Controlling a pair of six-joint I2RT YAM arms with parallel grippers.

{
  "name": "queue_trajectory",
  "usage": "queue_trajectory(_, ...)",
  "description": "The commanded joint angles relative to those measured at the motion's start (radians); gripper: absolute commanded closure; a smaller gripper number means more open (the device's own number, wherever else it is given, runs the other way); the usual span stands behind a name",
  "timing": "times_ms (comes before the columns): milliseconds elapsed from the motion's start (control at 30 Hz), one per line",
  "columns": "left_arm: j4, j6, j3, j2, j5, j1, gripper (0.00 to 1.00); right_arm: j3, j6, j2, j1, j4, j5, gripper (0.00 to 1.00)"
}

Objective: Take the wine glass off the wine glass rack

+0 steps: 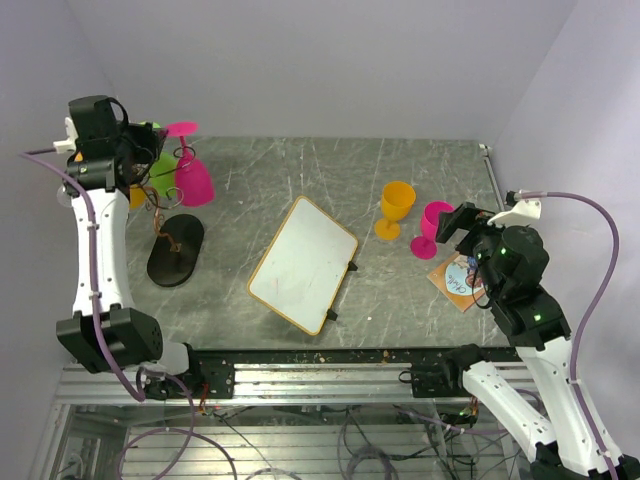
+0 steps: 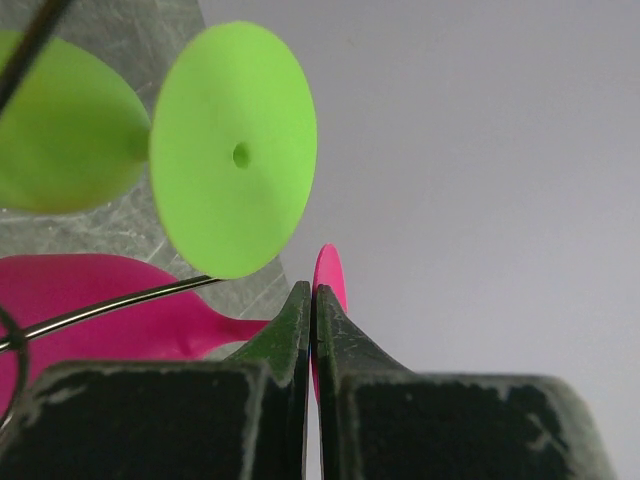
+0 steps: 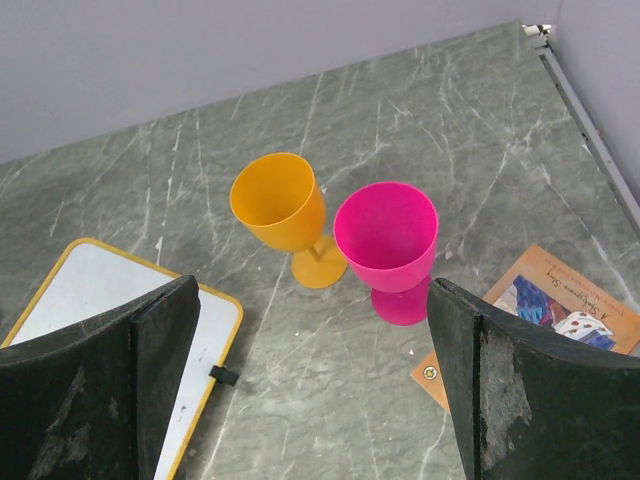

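Note:
The wine glass rack [image 1: 160,218] is a thin wire tree on a black oval base [image 1: 175,250] at the table's left. A pink wine glass [image 1: 193,178] and a green wine glass [image 1: 162,172] hang upside down from it. My left gripper [image 1: 160,131] is at the rack's top, shut on the edge of the pink glass's foot [image 2: 328,275]. The left wrist view shows the green glass's foot [image 2: 235,150], the pink bowl [image 2: 90,300] and a rack wire [image 2: 100,308]. My right gripper [image 1: 455,222] is open and empty at the right.
A white board with a yellow frame [image 1: 303,262] lies mid-table. An orange glass [image 1: 396,205] and a second pink glass [image 1: 434,225] stand upright at the right, in front of my right gripper [image 3: 311,300]. A booklet [image 1: 458,280] lies beside them. A yellow object [image 1: 135,195] shows behind the rack.

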Motion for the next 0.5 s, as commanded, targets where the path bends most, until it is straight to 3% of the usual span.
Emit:
queue_trajectory(0, 0.013, -0.031, 0.050, 0.028, -0.005, -0.037, 0.93, 0.025, 0.004, 0.002, 0.005, 0.000, 0.010, 0.05)
queue_trajectory(267, 0.070, 0.008, -0.003, -0.035, 0.041, -0.080, 0.93, 0.024, 0.010, 0.005, 0.005, -0.003, -0.009, 0.05)
queue_trajectory(467, 0.384, 0.020, -0.200, -0.130, 0.221, -0.157, 0.93, 0.061, 0.036, 0.040, 0.006, -0.018, -0.063, 0.05)
